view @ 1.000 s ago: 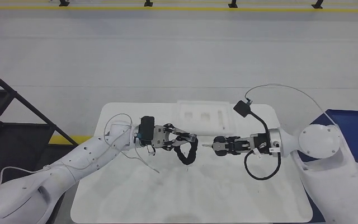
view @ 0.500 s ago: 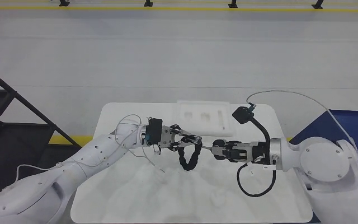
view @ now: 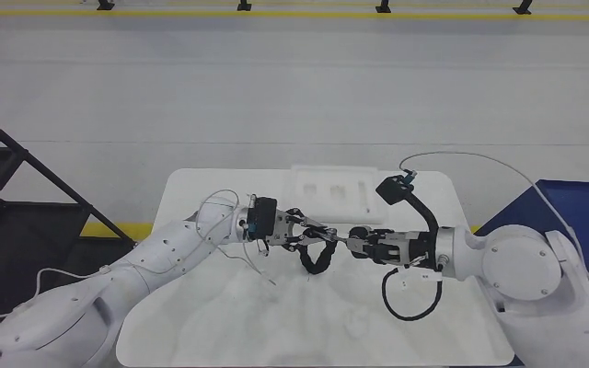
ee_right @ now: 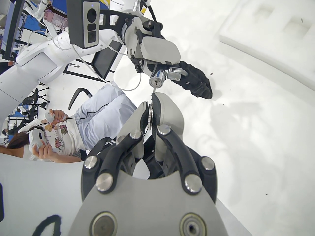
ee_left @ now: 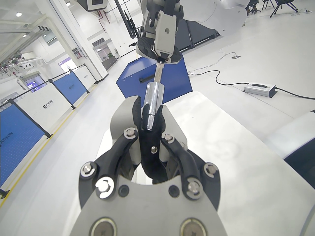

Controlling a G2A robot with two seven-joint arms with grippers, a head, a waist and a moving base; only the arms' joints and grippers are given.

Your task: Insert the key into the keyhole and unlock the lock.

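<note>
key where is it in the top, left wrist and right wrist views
Top view: key mid-table, just beyond the right gripper.
Left wrist view: key running from that gripper to the lock.
Right wrist view: key tip at the keyhole.
Shared landmark: the lock's chrome cylinder.

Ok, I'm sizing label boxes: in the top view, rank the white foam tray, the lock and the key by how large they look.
Largest: white foam tray.
Then: lock, counting its black cable loop.
Smallest: key, only a thin sliver showing.
</note>
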